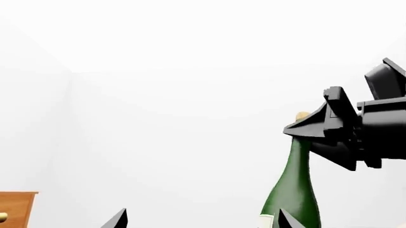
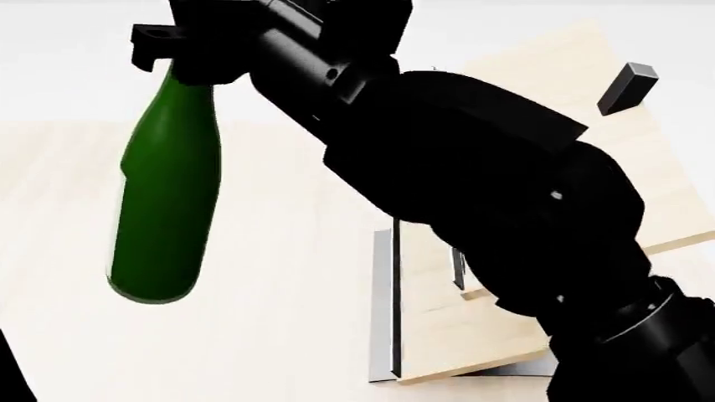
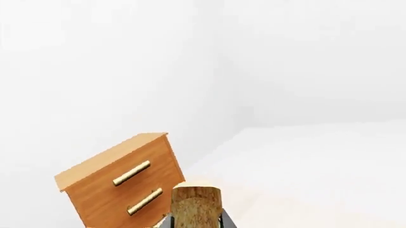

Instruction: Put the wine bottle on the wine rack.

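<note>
The wine bottle (image 2: 167, 193) is dark green and hangs in the air, tilted, with its base lowest and to the left of the wine rack. My right gripper (image 2: 179, 59) is shut on its neck just under the tan cork (image 3: 197, 204). In the left wrist view the same bottle (image 1: 295, 190) rises beside the right gripper (image 1: 323, 128), with a pale label low on its side. My left gripper (image 1: 203, 221) is open and holds nothing; the bottle is beyond one fingertip. The wine rack (image 2: 491, 335) has slanted light-wood boards and a black peg (image 2: 625, 88), partly hidden by my right arm.
My bulky black right arm (image 2: 503, 209) crosses the head view and covers the rack's middle. An orange-brown drawer cabinet (image 3: 120, 175) with brass handles stands against the white wall, and its corner (image 1: 16, 209) shows in the left wrist view. The pale table (image 2: 290, 276) lies under the bottle.
</note>
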